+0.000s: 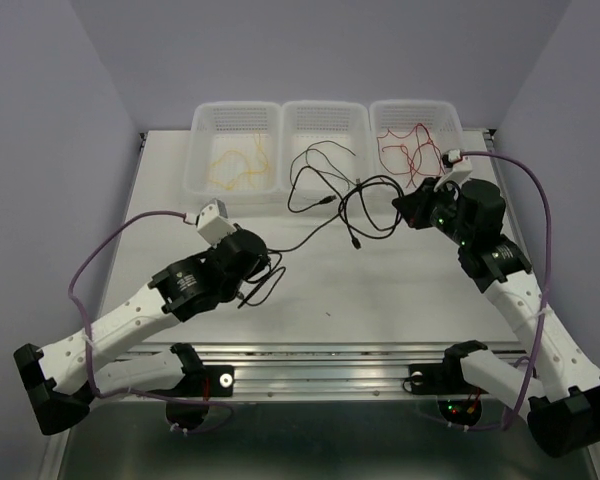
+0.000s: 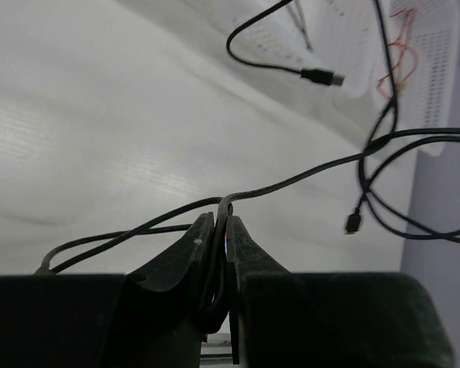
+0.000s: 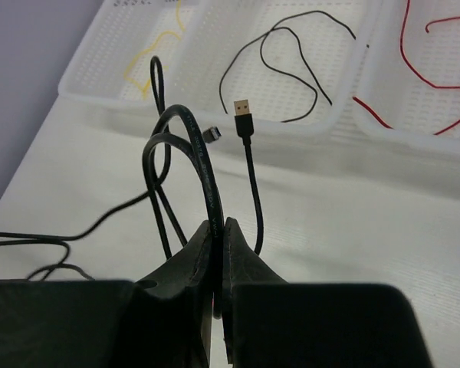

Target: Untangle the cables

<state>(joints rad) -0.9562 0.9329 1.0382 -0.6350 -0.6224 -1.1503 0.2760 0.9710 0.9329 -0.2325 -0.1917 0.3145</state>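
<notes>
White table (image 1: 380, 295), three white baskets (image 1: 324, 128) along its far edge, black cables (image 1: 370, 207) tangled mid-table

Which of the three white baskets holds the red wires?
The rightmost basket, with red wires. The left basket holds yellow wires, the middle basket a black wire.

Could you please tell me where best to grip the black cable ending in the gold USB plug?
Probably the straight stretch just behind the plug, from above, jaws across it: there the black cable is held up off the table, beside the loops.
</notes>
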